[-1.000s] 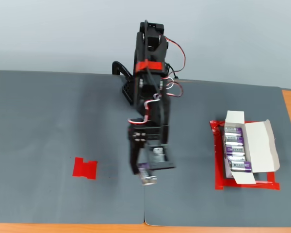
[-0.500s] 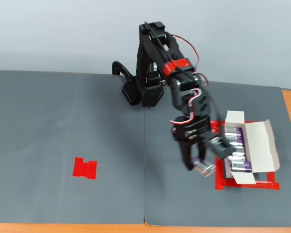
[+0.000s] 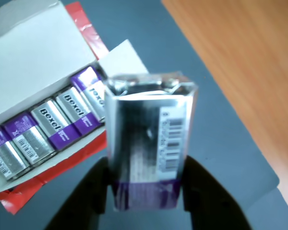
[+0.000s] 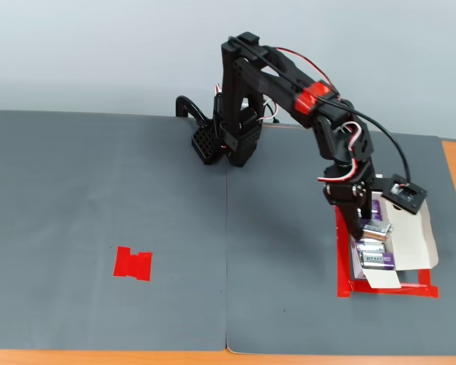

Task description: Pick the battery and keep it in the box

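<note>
While the black two-finger gripper (image 3: 146, 191) hangs over the carton, it is clamped on the item in hand.

Item: small rectangular block battery (image 3: 151, 143), foil-silver body with a purple band at its lower end and a barcode on one face. It is held upright in the wrist view, one black finger (image 3: 93, 191) against each broad side near the purple end. In the fixed view the battery (image 4: 374, 232) sits above the carton's middle.

Handling, as judged: rigid metal casing, dense for its size, glossy label likely slick under hard fingers. Best held across the flat sides, low and centred, as now; the terminal end at top should stay free.

Receptacle: small white cardboard box (image 3: 33, 52) with fold-out flaps, lying inside a red tape frame (image 4: 342, 262) on the dark grey mat (image 4: 106, 190) over the wooden bench (image 3: 240, 52).

Contents: a row of matching purple-and-silver batteries (image 3: 53, 122), lying label up and touching side to side. Whether a free slot remains cannot be told from either view.

Caution: thin card walls, apt to shift if nudged.
</note>
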`<state>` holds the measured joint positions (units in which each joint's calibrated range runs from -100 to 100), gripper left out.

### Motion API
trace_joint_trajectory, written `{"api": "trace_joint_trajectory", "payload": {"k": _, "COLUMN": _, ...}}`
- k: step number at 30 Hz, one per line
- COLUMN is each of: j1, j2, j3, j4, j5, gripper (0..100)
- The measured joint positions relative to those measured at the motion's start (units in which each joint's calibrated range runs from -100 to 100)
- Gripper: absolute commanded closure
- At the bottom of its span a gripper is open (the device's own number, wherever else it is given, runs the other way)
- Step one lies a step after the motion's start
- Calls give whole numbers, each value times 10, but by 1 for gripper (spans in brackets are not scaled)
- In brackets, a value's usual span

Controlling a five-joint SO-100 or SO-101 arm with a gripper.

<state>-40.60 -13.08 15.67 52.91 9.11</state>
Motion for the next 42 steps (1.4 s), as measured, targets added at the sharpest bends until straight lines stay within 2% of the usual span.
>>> {"api": "trace_joint_trajectory", "payload": {"k": 17, "j1": -97, "j2": 106, "j3": 0, "j4": -11, "j5": 0, "gripper": 98}}
{"api": "trace_joint_trajectory", "payload": {"k": 42, "j1": -114, "j2": 169, "j3": -1, "j4": -33, "j5": 0, "gripper": 98}}
